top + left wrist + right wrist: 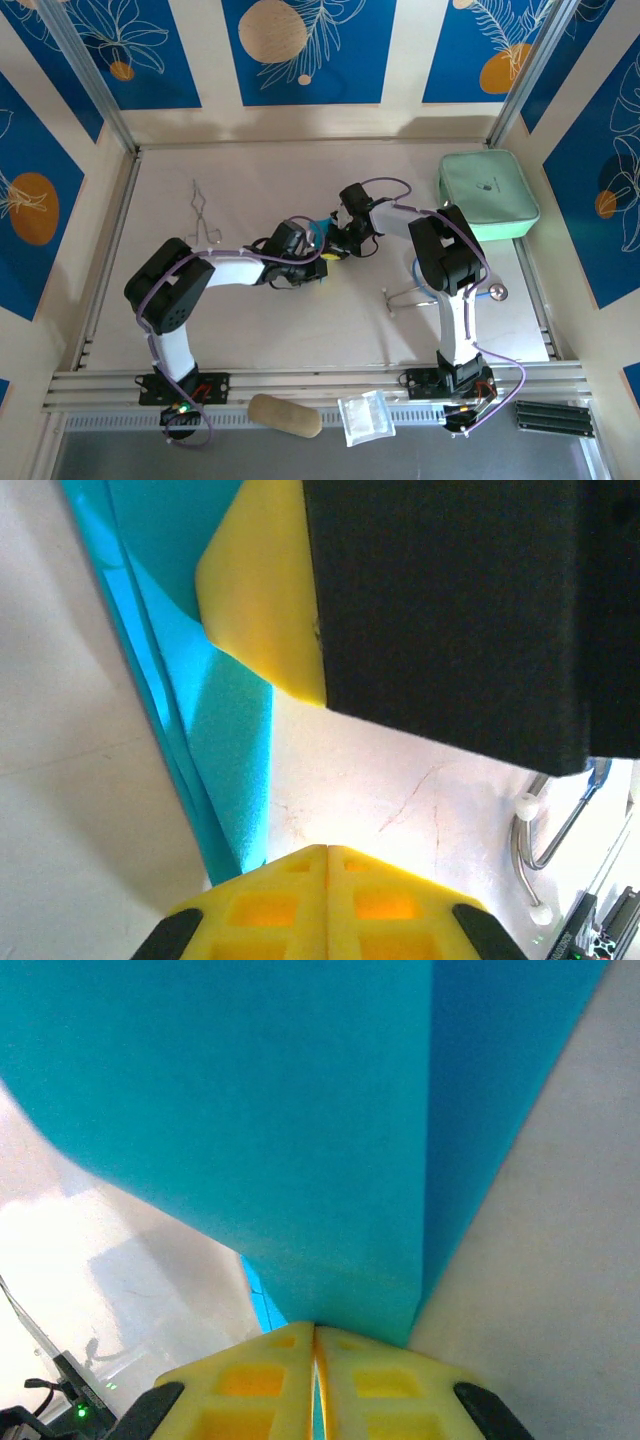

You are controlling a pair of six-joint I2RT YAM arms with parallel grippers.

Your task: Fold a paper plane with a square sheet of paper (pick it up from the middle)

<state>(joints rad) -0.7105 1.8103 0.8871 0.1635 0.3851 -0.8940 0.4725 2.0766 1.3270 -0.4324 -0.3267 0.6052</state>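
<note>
The square sheet of paper (318,231) is teal-blue and folded into a creased shape. It hangs at the table's middle where both arms meet. My right gripper (315,1328) is shut on the paper (300,1110), and a sliver of teal shows in the slit between its yellow fingers. My left gripper (327,848) is shut with nothing between its tips. The paper (225,730) runs down just to the left of them, beside the left finger. The right gripper's yellow finger (265,600) and black body sit close above. From above, the left gripper (322,256) and right gripper (336,243) almost touch.
A mint-green pouch (488,195) lies at the back right. Thin wire tongs (203,215) lie back left, and a metal tool (440,292) lies beside the right arm. A tan oblong (285,415) and a clear plastic bag (366,417) rest on the front rail.
</note>
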